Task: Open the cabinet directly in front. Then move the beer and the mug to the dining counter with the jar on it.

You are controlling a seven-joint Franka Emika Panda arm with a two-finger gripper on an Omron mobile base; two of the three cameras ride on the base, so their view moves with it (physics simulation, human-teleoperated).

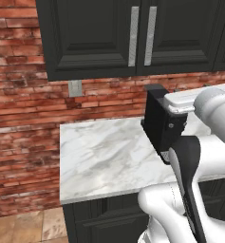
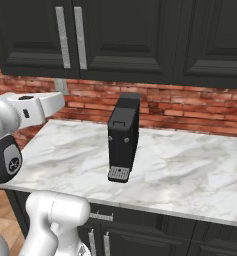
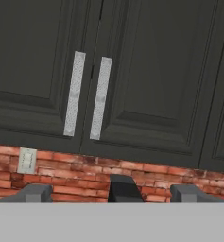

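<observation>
So the cabinet (image 3: 92, 90) is shut right now, both black raised-panel doors closed with the two silver bar handles (image 3: 87, 97) side by side at the middle seam. In the hand view it sits straight ahead, above the brick wall (image 3: 85, 168). The fingers (image 3: 35, 193) are spread wide with the top of the black appliance showing between them, well short of the doors. In the base views the cabinet hangs over a marble tabletop (image 1: 104, 161), and a black boxy appliance (image 2: 123, 142) stands upright near the tabletop's back edge, roughly under the right-hand door. There's a grey wall outlet (image 1: 75, 88) on the brick just below the cabinet's left bottom corner. The white arm (image 2: 20, 130) rises in front of the tabletop's front edge.
</observation>
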